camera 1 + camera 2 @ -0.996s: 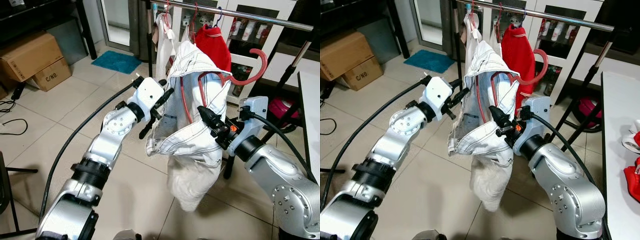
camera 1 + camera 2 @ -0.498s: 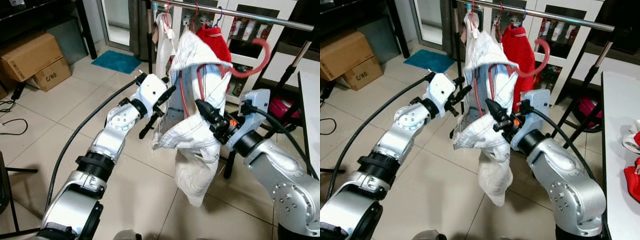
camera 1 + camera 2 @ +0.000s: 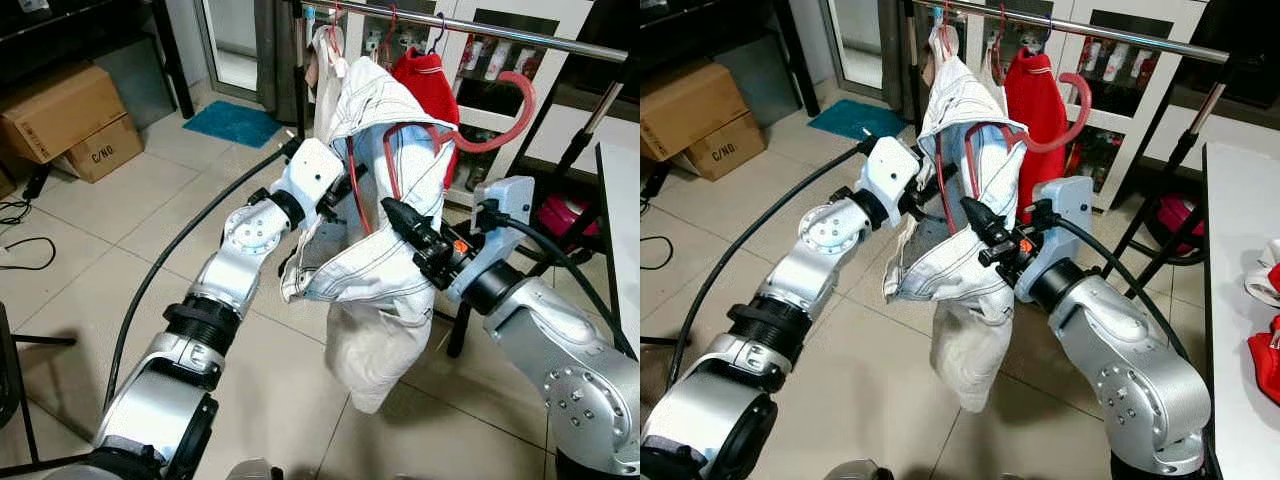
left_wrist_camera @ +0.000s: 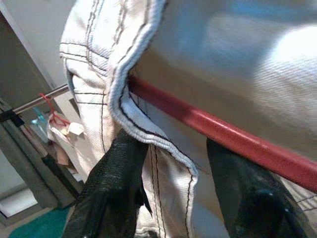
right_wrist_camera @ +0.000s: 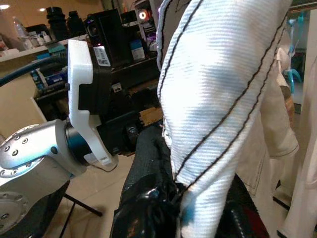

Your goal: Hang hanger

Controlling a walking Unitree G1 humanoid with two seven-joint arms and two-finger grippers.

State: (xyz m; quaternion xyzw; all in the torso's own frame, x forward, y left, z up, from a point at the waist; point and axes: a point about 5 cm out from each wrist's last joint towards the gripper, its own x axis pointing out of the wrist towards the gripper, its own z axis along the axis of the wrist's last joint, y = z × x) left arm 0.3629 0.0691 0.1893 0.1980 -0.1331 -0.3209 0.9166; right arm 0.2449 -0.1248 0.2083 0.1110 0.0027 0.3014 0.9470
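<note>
Holding the red hanger (image 3: 480, 130) in front of the rail (image 3: 520, 32), the right gripper (image 3: 400, 222) pinches the white jacket (image 3: 385, 270) while the left gripper's fingers are parted around the garment's edge.

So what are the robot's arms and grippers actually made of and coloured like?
Both arms are silver metal, with rounded, bolt-studded joints and black rings. A black cable trails from each white wrist block. The left gripper and right gripper have long black fingers.
</note>
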